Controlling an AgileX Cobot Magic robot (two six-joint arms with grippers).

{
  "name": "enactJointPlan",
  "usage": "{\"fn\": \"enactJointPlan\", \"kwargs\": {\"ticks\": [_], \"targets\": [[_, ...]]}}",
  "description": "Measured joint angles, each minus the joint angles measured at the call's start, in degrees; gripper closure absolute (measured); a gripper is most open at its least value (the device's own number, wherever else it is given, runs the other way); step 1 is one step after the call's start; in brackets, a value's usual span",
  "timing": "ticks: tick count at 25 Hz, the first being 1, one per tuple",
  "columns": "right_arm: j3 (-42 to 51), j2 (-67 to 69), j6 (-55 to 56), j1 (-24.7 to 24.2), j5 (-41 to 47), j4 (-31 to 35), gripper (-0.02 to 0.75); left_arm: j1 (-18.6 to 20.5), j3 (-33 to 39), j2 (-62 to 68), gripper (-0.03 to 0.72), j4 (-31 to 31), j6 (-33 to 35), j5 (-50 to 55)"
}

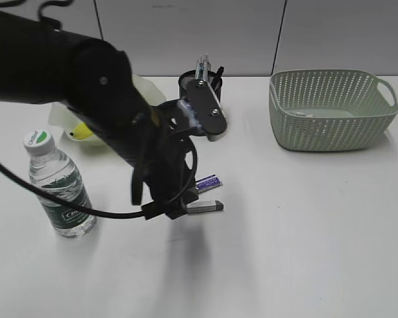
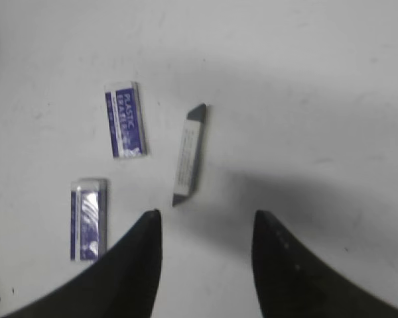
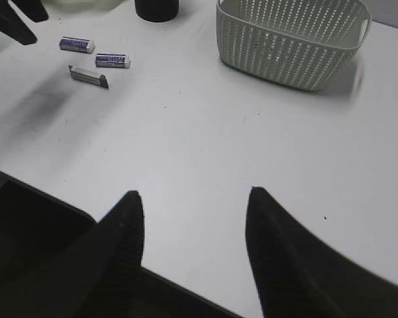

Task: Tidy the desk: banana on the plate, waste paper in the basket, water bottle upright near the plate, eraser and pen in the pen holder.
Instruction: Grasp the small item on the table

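My left gripper hangs open and empty over the desk, its fingertips just short of a grey slant-ended eraser. Two blue-and-white erasers lie to its left. In the exterior view the left arm covers most of that spot. The water bottle stands upright at the left. The banana lies in the pale green plate, mostly behind the arm. The pen holder has pens in it. My right gripper is open and empty over bare desk. The waste paper is not clearly visible.
The sage green basket stands at the back right with something pale on its floor. The desk's near edge runs under my right gripper in the right wrist view. A black cable trails past the bottle.
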Motion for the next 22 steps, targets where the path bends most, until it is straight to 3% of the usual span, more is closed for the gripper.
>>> {"fn": "enactJointPlan", "kwargs": {"ticks": [3, 9, 14, 18, 22], "targets": [[0.00, 0.00, -0.05, 0.00, 0.00, 0.00, 0.334, 0.00, -6.90, 6.82, 0.342, 0.54, 0.30, 0.72], [0.00, 0.00, -0.05, 0.00, -0.05, 0.00, 0.334, 0.00, -19.54, 17.79, 0.247, 2.55, 0.41, 8.44], [0.00, 0.00, -0.05, 0.00, -0.05, 0.00, 0.334, 0.00, -25.15, 23.99, 0.238, 2.89, 0.41, 13.40], [0.00, 0.00, -0.05, 0.00, -0.05, 0.00, 0.334, 0.00, -26.43, 25.99, 0.272, 3.93, 0.41, 13.69], [0.00, 0.00, -0.05, 0.00, -0.05, 0.00, 0.334, -0.06, -26.99, 26.57, 0.414, 5.18, 0.47, 13.16]]}}
